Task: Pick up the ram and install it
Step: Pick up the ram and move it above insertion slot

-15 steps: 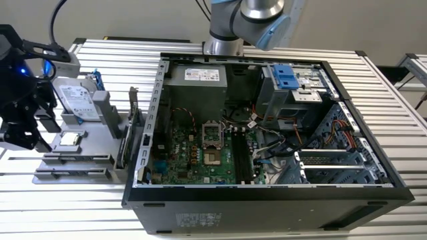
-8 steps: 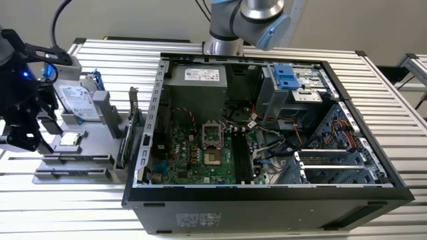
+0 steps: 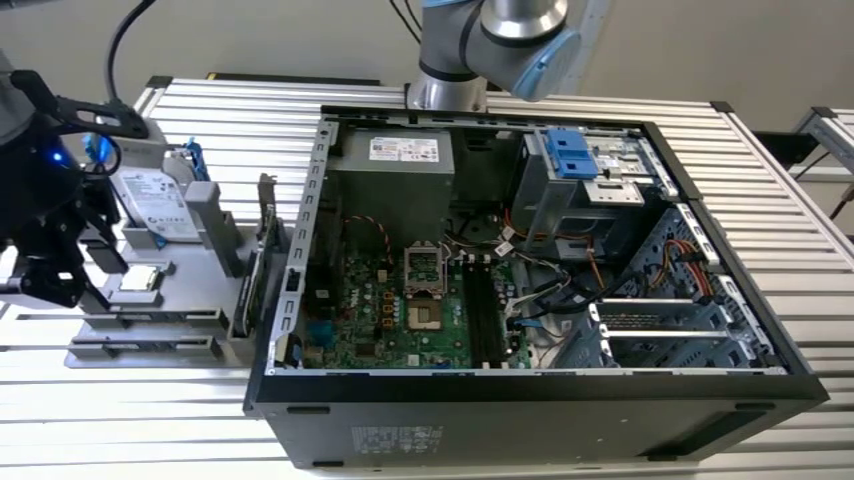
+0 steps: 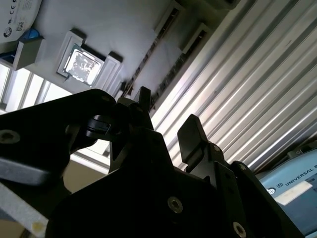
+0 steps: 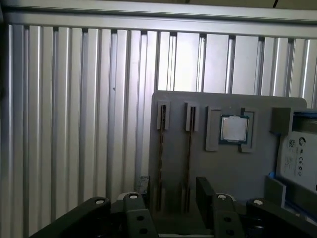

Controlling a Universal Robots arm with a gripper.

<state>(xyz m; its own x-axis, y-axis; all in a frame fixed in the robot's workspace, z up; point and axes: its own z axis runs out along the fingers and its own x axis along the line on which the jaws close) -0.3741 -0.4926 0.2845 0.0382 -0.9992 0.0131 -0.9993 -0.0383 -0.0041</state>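
In the exterior view the case (image 3: 534, 400) lies open on the slatted table (image 3: 240, 110). Its motherboard (image 3: 387, 320) faces up, and the black slots (image 3: 483, 312) look bare, so nothing seems installed yet. Off to the exterior view's left, outside the case, the claw (image 3: 60, 285) hangs over a grey tray (image 3: 187, 318). The tray carries a drive (image 3: 150, 205), a chip (image 3: 140, 280) and a card (image 3: 267, 255), probably parked there so each part sits in a known spot. In the first wrist view the ram (image 5: 161, 148) stands on edge in a tray groove, with a second stick (image 5: 189, 148) in the groove beside it. Standing upright likely leaves their long top edges free to be pinched. The claw (image 5: 173, 191) is spread wide with nothing between its fingers (image 5: 204, 191), and it is above the grooves, touching neither stick. I cannot tell which stick it is lined up on. In the second wrist view the claw (image 4: 167, 116) again shows a clear gap and no load. The grooves run away beneath it, and the chip (image 4: 81, 63) sits in its frame further along the tray (image 4: 129, 29).
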